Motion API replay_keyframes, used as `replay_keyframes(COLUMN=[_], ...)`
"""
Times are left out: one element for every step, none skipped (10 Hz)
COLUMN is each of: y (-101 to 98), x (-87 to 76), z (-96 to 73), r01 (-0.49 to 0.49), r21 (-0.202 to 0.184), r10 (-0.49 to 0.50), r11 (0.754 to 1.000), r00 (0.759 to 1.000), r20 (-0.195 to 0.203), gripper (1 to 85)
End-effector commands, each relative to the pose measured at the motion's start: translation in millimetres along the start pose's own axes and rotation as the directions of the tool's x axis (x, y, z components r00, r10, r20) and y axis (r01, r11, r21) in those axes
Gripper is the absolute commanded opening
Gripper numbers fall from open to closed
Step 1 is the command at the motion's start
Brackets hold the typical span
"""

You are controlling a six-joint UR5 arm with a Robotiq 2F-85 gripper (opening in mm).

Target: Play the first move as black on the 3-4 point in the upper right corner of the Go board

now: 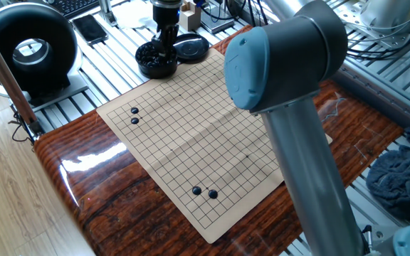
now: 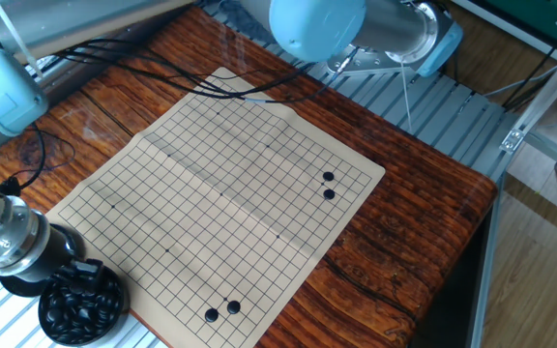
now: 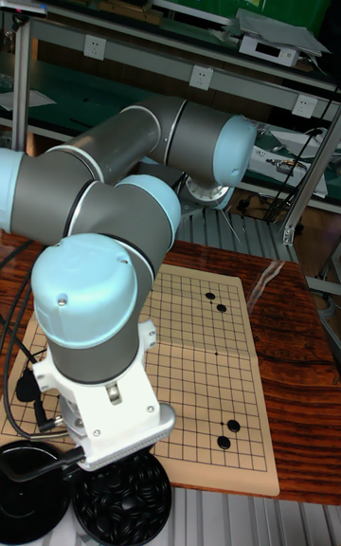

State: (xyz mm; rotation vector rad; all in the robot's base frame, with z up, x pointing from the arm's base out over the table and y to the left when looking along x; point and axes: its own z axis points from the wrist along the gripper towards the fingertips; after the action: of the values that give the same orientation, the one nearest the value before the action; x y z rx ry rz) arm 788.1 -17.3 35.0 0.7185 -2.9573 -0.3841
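Note:
The bowl [image 1: 155, 62] holding several black stones sits just off the board's far corner, also visible as the bowl [image 2: 80, 309] and the bowl [image 3: 123, 503]. My gripper [image 1: 166, 50] points down with its fingertips in the bowl among the stones. The gripper [image 2: 83, 275] shows dark fingers over the bowl's rim, and I cannot see their gap. In the tall view the wrist hides the gripper. The Go board [image 1: 191, 135] carries two pairs of black stones [image 1: 134, 116]. I cannot pick out the 3-4 point.
The bowl's black lid [image 1: 191, 48] lies beside it. A round black device [image 1: 27, 50] stands at the back left. The arm's grey elbow [image 1: 290, 92] hangs over the board's right side. Cables [image 2: 162, 72] trail over the wooden table [image 2: 424, 222].

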Motion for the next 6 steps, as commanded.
replay_keyframes(y=[2.3, 1.9, 1.6, -0.8, -3.4, -5.0], x=[-0.5, -1.4, -2.6, -2.7, -3.4, -4.7], z=[-4.5, -4.5, -4.3, -3.6, -2.1, -0.4], r01=[0.013, 0.013, 0.013, 0.021, 0.036, 0.049], r21=[-0.020, -0.019, -0.018, -0.010, -0.004, -0.002], r10=[-0.013, -0.013, -0.013, -0.021, -0.036, -0.049], r11=[1.000, 1.000, 1.000, 1.000, 0.999, 0.999], r00=[1.000, 1.000, 1.000, 1.000, 0.999, 0.999], r20=[0.002, 0.005, 0.008, 0.006, 0.004, 0.005], gripper=[25.0, 24.7, 23.7, 23.3, 24.0, 27.7])
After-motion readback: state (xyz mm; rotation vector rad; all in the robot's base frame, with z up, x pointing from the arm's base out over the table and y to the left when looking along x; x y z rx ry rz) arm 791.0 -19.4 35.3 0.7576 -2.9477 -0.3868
